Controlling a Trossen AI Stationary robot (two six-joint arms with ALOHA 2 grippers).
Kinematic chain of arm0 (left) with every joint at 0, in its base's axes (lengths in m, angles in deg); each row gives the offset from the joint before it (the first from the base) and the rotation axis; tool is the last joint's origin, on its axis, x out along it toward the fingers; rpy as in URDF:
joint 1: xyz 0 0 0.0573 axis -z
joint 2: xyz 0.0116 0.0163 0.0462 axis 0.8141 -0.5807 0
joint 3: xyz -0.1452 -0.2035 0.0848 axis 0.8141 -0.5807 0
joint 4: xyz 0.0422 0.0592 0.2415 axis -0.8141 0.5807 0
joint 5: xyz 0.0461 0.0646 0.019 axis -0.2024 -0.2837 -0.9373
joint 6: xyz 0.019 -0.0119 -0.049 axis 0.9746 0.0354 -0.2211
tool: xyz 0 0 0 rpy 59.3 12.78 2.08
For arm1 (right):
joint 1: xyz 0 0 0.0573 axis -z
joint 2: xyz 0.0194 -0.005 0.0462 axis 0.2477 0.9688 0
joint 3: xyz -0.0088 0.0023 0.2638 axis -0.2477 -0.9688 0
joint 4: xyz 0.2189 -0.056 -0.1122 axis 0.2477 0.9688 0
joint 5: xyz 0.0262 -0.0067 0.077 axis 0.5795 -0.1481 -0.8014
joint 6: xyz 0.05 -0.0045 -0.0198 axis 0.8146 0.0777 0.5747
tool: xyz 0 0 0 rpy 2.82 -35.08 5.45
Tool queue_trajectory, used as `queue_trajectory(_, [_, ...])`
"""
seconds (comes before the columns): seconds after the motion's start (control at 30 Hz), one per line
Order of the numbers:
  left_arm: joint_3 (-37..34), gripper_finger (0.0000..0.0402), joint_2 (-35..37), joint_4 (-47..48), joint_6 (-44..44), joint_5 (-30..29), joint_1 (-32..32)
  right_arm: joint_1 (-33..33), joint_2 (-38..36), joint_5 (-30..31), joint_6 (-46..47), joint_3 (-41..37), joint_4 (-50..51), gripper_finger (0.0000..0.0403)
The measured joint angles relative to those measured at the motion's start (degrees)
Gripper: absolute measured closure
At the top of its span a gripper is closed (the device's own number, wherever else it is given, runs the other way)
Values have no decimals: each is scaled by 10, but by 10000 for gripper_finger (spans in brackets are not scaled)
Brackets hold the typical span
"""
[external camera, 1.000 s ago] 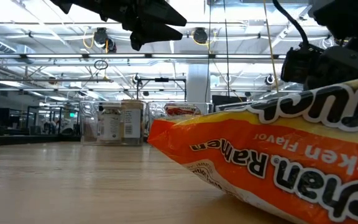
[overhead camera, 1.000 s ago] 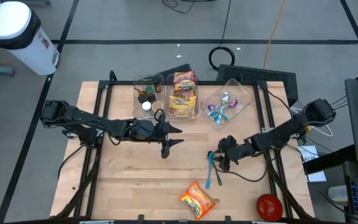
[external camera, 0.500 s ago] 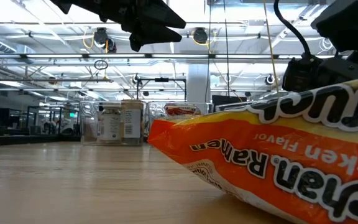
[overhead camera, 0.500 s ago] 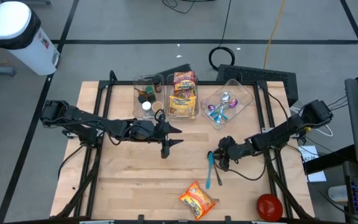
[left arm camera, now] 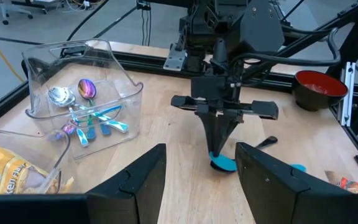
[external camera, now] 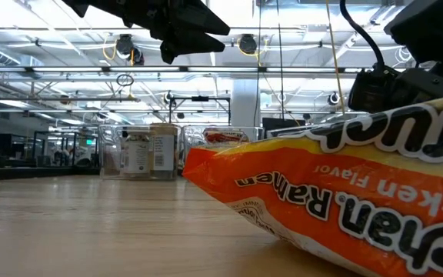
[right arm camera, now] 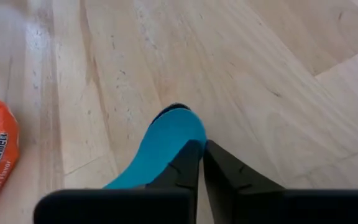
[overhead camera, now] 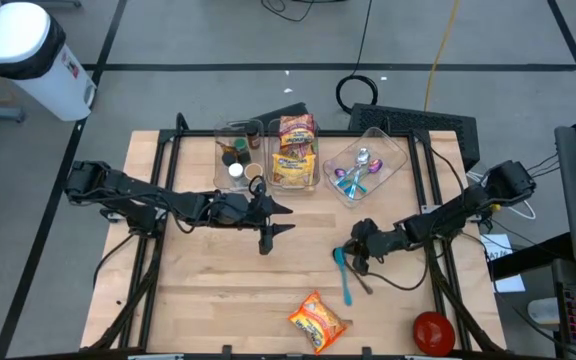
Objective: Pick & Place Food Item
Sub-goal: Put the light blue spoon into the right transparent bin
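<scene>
Blue plastic spoon [overhead camera: 345, 272], flat on pale wood, right pincer [overhead camera: 357, 258] closed

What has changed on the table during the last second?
The right gripper closed its jaws on the blue spoon, near the bowl end. The spoon's handle swung and now points toward the table's right front. The left gripper stayed open above the table, and the noodle packet, red bowl and three clear bins did not move.

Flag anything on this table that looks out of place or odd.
The blue spoon is held in the right gripper's jaws, apart from the clear bin that holds the other spoons. The right gripper is shut at the blue spoon's bowl, though the task names food. One ramen packet lies alone near the front edge.
</scene>
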Motion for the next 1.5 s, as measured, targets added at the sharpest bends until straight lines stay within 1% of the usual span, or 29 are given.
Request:
queue_trajectory(0.23, [0, 201, 0, 0, 0, 0, 0, 0, -14, 0, -26, 0, -17, 400])
queue_trajectory(0.47, [0, 201, 0, 0, 0, 0, 0, 0, -65, 3, -78, 0, -53, 402])
queue_trajectory(0.83, [0, 201, 0, 0, 0, 0, 0, 11, -155, 20, -224, 0, -181, 403])
queue_trajectory(0.9, [0, 201, 0, 0, 0, 0, 0, 20, -173, 23, -247, 0, -201, 403])
queue_trajectory(1.17, [0, 201, 0, 0, 0, 0, 0, 69, -256, 95, -342, 0, -227, 403])
queue_trajectory(1.3, [0, 201, 0, 0, 0, 0, 0, 112, -301, 100, -389, 0, -221, 403])
queue_trajectory(1.37, [0, 201, 0, 0, 0, 0, 0, 136, -322, 118, -414, 0, -210, 403])
queue_trajectory(1.5, [0, 201, 0, 0, 0, 0, 0, 190, -354, 175, -449, 0, -186, 403])
